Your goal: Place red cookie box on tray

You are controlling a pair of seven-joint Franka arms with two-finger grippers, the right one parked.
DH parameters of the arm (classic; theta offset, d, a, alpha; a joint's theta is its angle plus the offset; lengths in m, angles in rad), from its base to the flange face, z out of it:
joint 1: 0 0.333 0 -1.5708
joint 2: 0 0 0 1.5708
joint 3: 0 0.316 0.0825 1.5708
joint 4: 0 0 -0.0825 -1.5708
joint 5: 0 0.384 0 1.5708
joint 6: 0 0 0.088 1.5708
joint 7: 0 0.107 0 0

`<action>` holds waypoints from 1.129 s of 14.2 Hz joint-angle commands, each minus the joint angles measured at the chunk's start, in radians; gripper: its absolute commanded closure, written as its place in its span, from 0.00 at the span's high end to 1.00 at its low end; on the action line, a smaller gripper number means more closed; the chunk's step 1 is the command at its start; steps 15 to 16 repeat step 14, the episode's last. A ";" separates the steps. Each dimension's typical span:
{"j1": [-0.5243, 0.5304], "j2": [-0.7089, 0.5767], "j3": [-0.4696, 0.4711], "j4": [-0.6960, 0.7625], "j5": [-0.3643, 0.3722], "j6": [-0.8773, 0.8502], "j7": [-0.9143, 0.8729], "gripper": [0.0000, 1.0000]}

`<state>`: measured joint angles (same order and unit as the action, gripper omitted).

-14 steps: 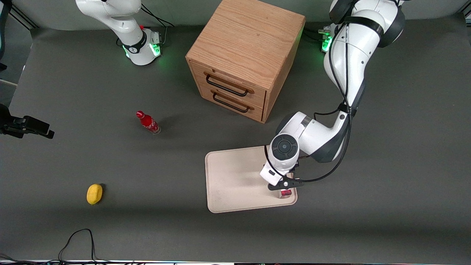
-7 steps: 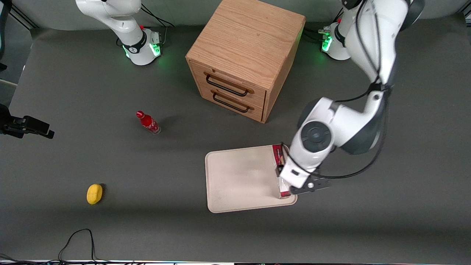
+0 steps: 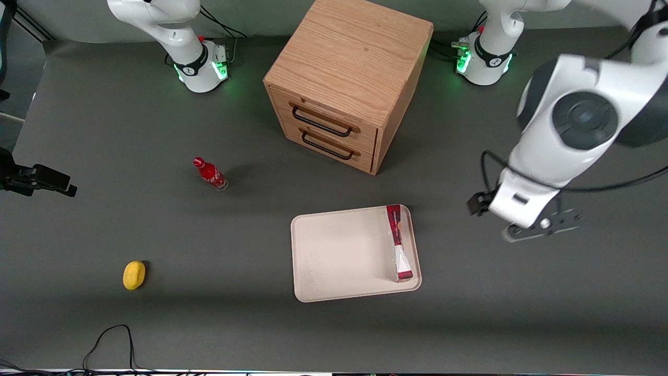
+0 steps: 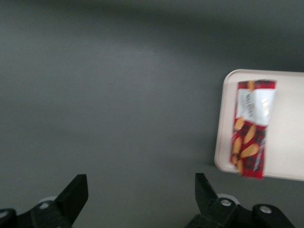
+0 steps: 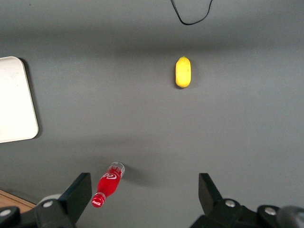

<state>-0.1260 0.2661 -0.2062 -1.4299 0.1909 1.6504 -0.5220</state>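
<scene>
The red cookie box [image 3: 399, 243] lies flat on the tray [image 3: 339, 256], along its edge; the end effector [image 4: 141, 194] hovers released, well apart, above the counter [image 3: 522, 292].

We're looking at the working arm [image 3: 548, 156] in glossy white shells, mid-height at the frame's edge, with a big dark grey round joint cap [image 3: 584, 120] facing us. A black cable [image 3: 485, 167] loops off the wrist. At the top of the frame, the base [image 3: 482, 57] wears a black band and glows green. The gripper [image 3: 528, 225] [image 4: 141, 194] has a white body and black wedge-shaped fingers [image 4: 76, 194] with small screws, a wide gap between them.
</scene>
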 commanded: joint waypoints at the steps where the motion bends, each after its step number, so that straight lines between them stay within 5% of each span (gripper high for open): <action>1: 0.072 -0.226 0.008 -0.228 -0.086 0.014 0.129 1.00; 4: 0.124 -0.385 0.071 -0.366 -0.217 0.029 0.279 1.00; 8: 0.183 -0.505 0.076 -0.454 -0.222 -0.010 0.442 1.00; 16: 0.183 -0.504 0.119 -0.452 -0.225 -0.009 0.520 1.00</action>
